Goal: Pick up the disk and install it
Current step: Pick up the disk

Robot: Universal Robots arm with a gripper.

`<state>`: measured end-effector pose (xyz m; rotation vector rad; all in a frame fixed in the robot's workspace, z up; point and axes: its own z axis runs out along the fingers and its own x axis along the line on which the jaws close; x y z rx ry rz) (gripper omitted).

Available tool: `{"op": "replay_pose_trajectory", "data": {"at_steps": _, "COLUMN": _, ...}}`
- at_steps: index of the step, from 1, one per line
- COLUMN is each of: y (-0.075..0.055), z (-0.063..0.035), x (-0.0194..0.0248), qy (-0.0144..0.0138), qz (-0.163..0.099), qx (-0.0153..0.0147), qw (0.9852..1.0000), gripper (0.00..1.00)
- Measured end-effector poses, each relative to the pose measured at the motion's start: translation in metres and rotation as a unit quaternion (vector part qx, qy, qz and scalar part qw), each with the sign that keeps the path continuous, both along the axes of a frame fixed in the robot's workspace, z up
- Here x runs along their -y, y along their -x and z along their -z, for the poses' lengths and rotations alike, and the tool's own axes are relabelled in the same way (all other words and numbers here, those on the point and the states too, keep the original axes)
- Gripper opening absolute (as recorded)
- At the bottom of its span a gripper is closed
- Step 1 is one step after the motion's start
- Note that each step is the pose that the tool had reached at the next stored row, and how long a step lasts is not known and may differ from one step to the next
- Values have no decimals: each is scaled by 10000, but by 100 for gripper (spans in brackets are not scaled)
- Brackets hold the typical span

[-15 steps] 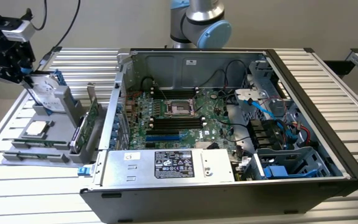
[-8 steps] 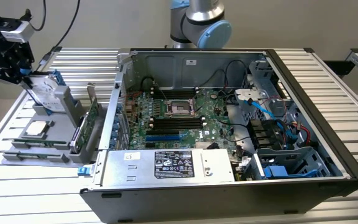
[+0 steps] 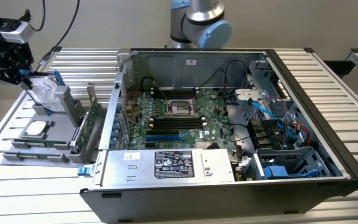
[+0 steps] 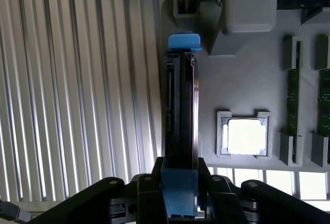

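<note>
The disk (image 3: 43, 94) is a silver drive with a white label in a blue carrier. It stands on edge, slightly tilted, at the grey holder (image 3: 59, 108) on the exterior view's left. My gripper (image 3: 18, 74) is at its upper end, opening to let go of it. The wrist view looks along the disk (image 4: 180, 105) edge-on. The carrier's blue end is between my black fingers (image 4: 154, 175), and a blue tab (image 4: 184, 41) marks its far end. The disk's lower end rests in the holder.
An open computer case (image 3: 328, 116) with its motherboard (image 3: 173, 116) fills the middle of the slatted table. A drive cage with blue parts (image 3: 288, 163) sits at its near right corner. The grey tray (image 4: 247, 79) holds a square CPU chip (image 4: 246, 136) and green cards (image 4: 294, 100).
</note>
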<state>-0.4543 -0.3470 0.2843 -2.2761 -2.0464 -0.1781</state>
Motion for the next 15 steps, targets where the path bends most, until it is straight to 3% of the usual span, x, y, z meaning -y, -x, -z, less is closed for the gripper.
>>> {"op": "replay_pose_trajectory", "data": {"at_steps": 15, "y": 8, "z": 0, "x": 67, "qy": -18, "qz": 0, "qx": 0, "qw": 10000, "gripper": 33}}
